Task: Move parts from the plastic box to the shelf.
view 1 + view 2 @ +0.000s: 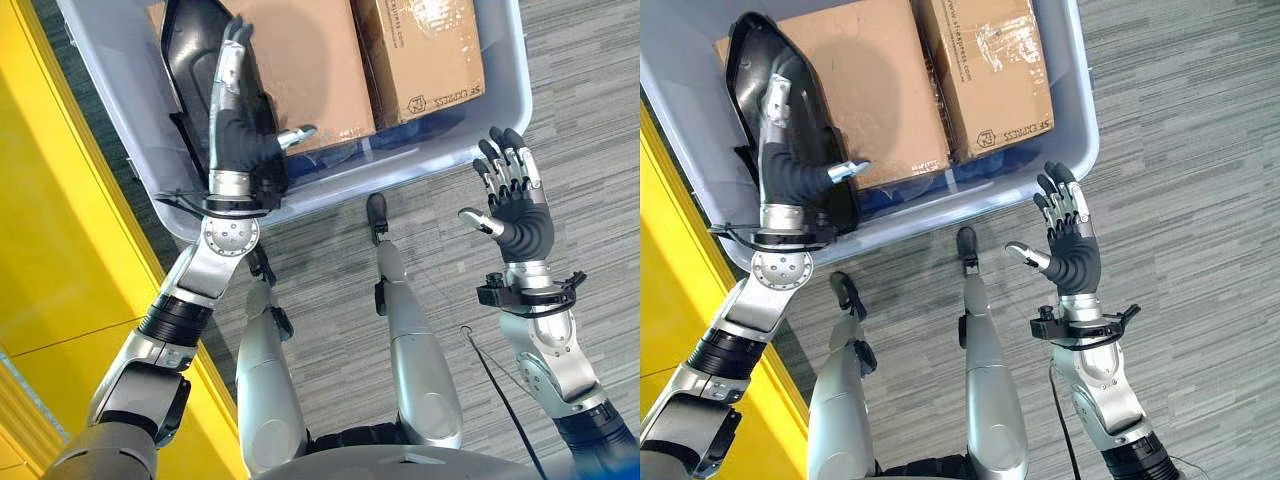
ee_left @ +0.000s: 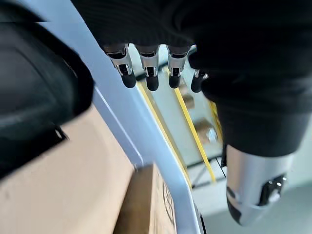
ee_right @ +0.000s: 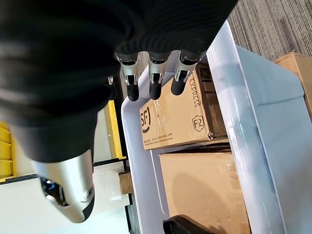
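Both hands are open and empty: left hand (image 1: 243,130) is over the plastic box (image 1: 500,95) beside the black part (image 1: 190,50), right hand (image 1: 515,205) near it. Cardboard boxes (image 1: 985,70) look light, stiff; I'd grip edges

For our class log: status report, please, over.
Left robot hand open, over black part in plastic box. Right robot hand open, outside box. Cardboard boxes beside part.

Plastic box (image 1: 500,90) pale blue-grey, translucent. Two cardboard cartons inside, plain brown: the left carton (image 1: 875,90), the right carton (image 1: 985,70) with dark print. Black glossy part (image 1: 760,70) at box's left. Floor (image 1: 590,120) grey striped. Yellow shelf (image 1: 60,250) at left.
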Motion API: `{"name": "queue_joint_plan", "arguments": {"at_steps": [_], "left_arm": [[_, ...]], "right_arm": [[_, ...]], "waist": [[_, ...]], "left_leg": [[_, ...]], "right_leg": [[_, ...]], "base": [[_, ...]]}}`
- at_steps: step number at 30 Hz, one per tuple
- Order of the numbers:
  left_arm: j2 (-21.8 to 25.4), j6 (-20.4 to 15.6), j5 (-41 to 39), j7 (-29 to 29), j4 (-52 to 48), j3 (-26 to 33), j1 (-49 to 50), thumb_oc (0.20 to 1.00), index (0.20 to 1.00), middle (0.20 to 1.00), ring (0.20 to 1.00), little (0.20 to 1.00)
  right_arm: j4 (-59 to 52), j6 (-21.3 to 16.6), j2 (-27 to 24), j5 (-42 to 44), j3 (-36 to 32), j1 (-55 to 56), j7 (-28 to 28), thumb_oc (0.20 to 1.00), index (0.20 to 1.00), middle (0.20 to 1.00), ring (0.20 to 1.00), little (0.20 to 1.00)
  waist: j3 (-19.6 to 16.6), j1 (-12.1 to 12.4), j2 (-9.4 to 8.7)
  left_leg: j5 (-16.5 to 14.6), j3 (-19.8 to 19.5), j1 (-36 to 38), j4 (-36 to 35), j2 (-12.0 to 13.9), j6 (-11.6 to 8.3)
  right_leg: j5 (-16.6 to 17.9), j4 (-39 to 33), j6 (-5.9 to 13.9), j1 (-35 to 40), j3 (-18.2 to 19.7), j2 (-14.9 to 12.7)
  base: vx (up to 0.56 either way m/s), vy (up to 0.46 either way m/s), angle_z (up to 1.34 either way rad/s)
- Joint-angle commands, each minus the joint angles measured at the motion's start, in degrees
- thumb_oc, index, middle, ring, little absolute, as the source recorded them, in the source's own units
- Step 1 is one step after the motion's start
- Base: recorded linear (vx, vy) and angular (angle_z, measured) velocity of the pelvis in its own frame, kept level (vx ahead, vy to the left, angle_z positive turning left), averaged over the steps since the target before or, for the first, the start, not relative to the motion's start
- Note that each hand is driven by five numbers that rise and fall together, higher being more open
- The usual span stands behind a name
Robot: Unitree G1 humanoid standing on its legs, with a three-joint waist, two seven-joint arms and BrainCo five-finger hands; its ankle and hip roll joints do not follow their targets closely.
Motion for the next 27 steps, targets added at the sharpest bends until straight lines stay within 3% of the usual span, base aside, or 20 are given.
{"name": "queue_joint_plan", "arguments": {"at_steps": [1,2,9,15,16,27], "left_arm": [[1.6,-3.3,-2.9,4.2,0.1,2.6,-2.2,1.0,1.0,1.0,1.0,1.0],[1.2,-2.8,-3.6,4.8,1.4,2.8,-2.4,1.0,1.0,1.0,1.0,1.0],[-1.7,-1.2,-9.9,4.8,11.2,1.3,-6.9,1.0,1.0,1.0,1.0,1.0],[-4.3,0.2,-17.9,4.8,26.8,-1.5,-16.3,1.0,1.0,1.0,1.0,1.0],[-5.2,-0.7,-22.9,3.4,31.5,-2.1,-18.7,1.0,1.0,1.0,1.0,1.0],[-4.4,-0.3,-34.1,2.6,52.8,-2.0,-30.6,1.0,1.0,1.0,1.0,1.0]], "right_arm": [[-5.9,-2.8,-2.1,0.1,-3.9,0.5,-1.0,1.0,1.0,1.0,1.0,1.0],[-5.7,-2.6,-2.1,0.0,-3.8,0.4,-1.3,1.0,1.0,1.0,1.0,1.0],[-4.5,-1.6,-1.7,0.1,-2.5,-0.7,-2.2,1.0,1.0,1.0,1.0,1.0],[-4.0,-0.9,-2.3,0.9,-0.8,-1.2,-2.4,1.0,1.0,1.0,1.0,1.0],[-4.6,-0.8,-2.6,1.3,-0.6,-1.1,-2.2,1.0,1.0,1.0,1.0,1.0],[-5.6,-1.7,-5.1,4.4,0.1,-0.9,-1.1,1.0,1.0,1.0,1.0,1.0]], "waist": [[-0.6,-1.9,0.11],[-0.6,-1.9,0.15],[-0.6,-2.4,-0.3],[-0.6,-3.6,-0.93],[-0.6,-4.1,-1.22],[-0.6,-5.6,-2.98]], "left_leg": [[-1.8,-1.2,-4.3,4.6,-0.3,1.77],[-3.3,-1.6,-3.3,4.7,-0.3,1.34],[-3.6,-1.4,-4.0,5.7,0.0,1.57],[-4.3,-1.5,-5.3,8.0,0.4,1.72],[-4.7,-1.6,-6.1,9.2,0.6,1.78],[-9.6,-4.1,-15.2,21.2,3.1,2.7]], "right_leg": [[-10.7,11.6,3.82,-0.3,-3.5,-6.4],[-12.1,11.8,4.09,0.6,-3.5,-6.3],[-12.2,12.5,3.94,-0.1,-3.4,-6.1],[-12.5,14.2,3.79,-1.5,-2.8,-5.7],[-12.7,15.1,3.78,-2.4,-2.6,-5.6],[-15.8,24.8,2.88,-10.5,-1.3,-3.7]], "base": [[0.07,0.004,0.02],[0.07,0.009,0.02],[0.01,0.002,0.0],[0.0,0.0,0.0],[0.0,0.0,0.0],[-0.01,-0.002,-0.03]]}}
